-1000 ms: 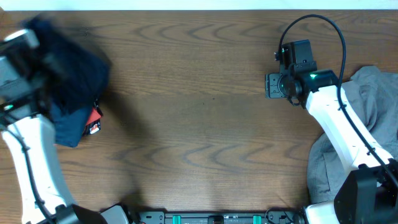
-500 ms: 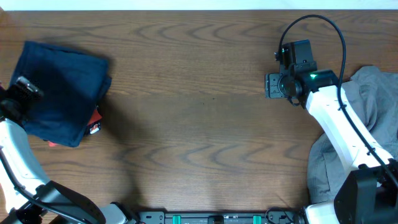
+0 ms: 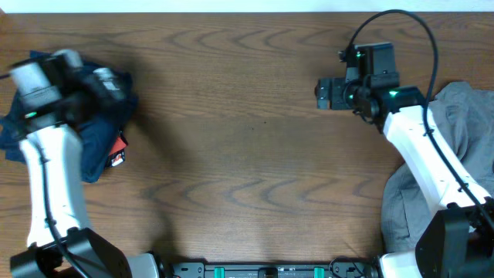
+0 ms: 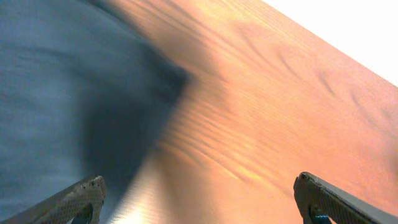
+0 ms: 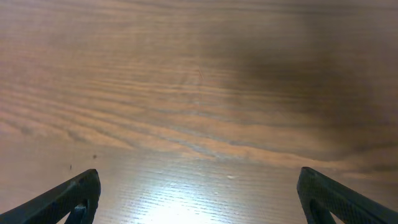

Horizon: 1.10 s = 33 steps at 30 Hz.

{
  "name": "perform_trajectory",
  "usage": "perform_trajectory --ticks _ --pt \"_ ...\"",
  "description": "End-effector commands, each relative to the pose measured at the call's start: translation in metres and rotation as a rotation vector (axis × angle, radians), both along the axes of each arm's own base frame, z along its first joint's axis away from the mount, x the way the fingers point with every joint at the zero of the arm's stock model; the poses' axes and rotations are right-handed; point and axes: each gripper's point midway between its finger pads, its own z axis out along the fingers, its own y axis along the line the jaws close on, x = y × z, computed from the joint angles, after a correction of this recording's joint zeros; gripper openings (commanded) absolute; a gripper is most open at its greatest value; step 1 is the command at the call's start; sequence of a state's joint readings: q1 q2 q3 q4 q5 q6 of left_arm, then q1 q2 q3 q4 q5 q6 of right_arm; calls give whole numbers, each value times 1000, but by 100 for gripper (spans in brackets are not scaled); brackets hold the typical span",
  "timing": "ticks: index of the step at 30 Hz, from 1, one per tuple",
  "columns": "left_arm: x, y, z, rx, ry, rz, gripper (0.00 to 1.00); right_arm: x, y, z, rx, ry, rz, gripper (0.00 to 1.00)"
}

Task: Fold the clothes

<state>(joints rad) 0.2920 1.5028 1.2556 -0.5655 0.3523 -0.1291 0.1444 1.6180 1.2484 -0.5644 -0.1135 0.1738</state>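
A folded navy garment (image 3: 96, 139) lies at the table's far left, and it fills the left side of the left wrist view (image 4: 56, 93). My left gripper (image 3: 104, 83) hovers over its top right part, blurred by motion. In the left wrist view the left gripper (image 4: 199, 202) is open with nothing between its fingers (image 4: 81, 199). A crumpled grey garment (image 3: 455, 154) lies at the right edge, partly under my right arm. My right gripper (image 3: 324, 93) is left of it, over bare wood. In its own view the right gripper (image 5: 202, 199) is open and empty.
A small red and white item (image 3: 116, 150) pokes out from under the navy garment's right edge. The wooden table (image 3: 247, 154) stretches between the two garments. The table's far edge (image 3: 247, 11) runs along the top.
My left gripper has opened and let go of the navy garment, which now lies on the table; the arm swung back over it. My right gripper opened wider and shifted slightly left.
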Motion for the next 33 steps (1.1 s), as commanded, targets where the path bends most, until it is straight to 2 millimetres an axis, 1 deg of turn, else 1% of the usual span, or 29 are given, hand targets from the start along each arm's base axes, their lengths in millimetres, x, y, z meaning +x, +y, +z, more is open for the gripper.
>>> perform_trajectory --ticks 1,2,3,4,6,8,10,12,15,17,19,22,23,26,28,29,33 --pt "-7 -54 -19 66 103 -125 98 0 -32 6 49 22 -111 99" --pt "-14 -64 -25 79 145 -147 98 -5 -41 2 46 49 -132 99" --pt "-26 -75 -34 99 211 -175 98 -13 -51 -3 43 92 -157 99" --pt "-41 -83 -42 120 279 -197 98 -27 -64 -11 38 160 -190 99" --pt "-72 -93 -52 138 404 -235 98 -54 -82 -20 33 271 -237 99" --pt "-100 -96 -53 133 499 -253 98 -76 -96 -23 29 347 -274 99" --pt "-115 -95 -47 130 527 -254 98 -90 -105 -17 26 369 -287 99" --pt "-123 -95 -32 136 491 -256 98 -99 -110 -3 25 339 -298 99" --pt "-133 -94 0 147 363 -249 98 -105 -111 24 7 221 -287 98" --pt "-141 -94 29 159 213 -238 98 -109 -111 45 -15 101 -272 97" --pt "-152 -94 54 178 62 -237 98 -115 -110 62 -29 -28 -258 95" --pt "-176 -92 83 204 -156 -220 98 -131 -108 81 -44 -211 -268 89" --pt "-186 -91 91 210 -224 -212 98 -139 -107 85 -45 -272 -268 99" --pt "-211 -87 119 235 -411 -175 98 -157 -104 91 -45 -392 -267 99" --pt "-230 -86 133 240 -499 -164 98 -169 -102 89 -46 -426 -267 99" --pt "-241 -86 139 242 -546 -158 98 -178 -100 86 -46 -430 -267 99" --pt "-267 -85 154 248 -665 -143 98 -203 -96 69 -45 -361 -267 99"
